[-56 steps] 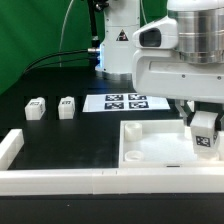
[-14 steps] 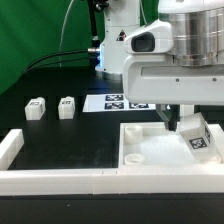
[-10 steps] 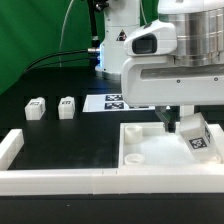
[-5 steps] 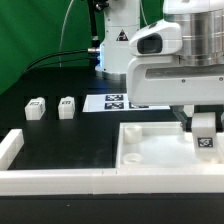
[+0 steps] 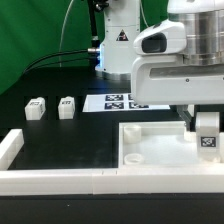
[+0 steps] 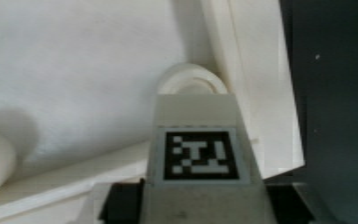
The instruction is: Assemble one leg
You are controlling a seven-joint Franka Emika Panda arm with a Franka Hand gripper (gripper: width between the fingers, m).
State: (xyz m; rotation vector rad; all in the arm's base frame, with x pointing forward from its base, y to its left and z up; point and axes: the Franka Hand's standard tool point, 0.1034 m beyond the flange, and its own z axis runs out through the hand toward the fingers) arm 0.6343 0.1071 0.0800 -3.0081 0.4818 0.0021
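- The 2-finger gripper [image 5: 206, 124] on the white arm was clamped on the small chunky white plastic leg [image 5: 207, 139], with its jaws closed against the peg's 2 sides.
- In the wrist view, the gripper [image 6: 201, 205] flanked the upper end of the leg [image 6: 197, 125], and the leg's square black-and-white tag faced the camera.
- The leg stood upright at the middle right of the exterior frame, inside the large white square plastic tray [image 5: 160, 125]. Whether its lower end touched the tray floor could not be told.
- In the wrist view, a rounded corner hole [image 6: 194, 78] showed at the leg, close beside the tray's raised wall.
- Progress, as a judgement: the pick-up and the carry to the tray looked done. The leg was at that hole, though whether it already stood in it could not be told; screwing it in and letting go were left.
- Edges: the tray wall ran near the leg, with the black table [image 5: 70, 140] beyond it, so there was little sideways room on that side.
- Open room: bare tray floor stretched toward the exterior view's left.
- 2 spare legs [image 5: 51, 106] sat well apart at the middle left.
- The marker board [image 5: 125, 101] lay behind the tray.
- A long white fence rail [image 5: 60, 180] crossed the bottom of the frame.
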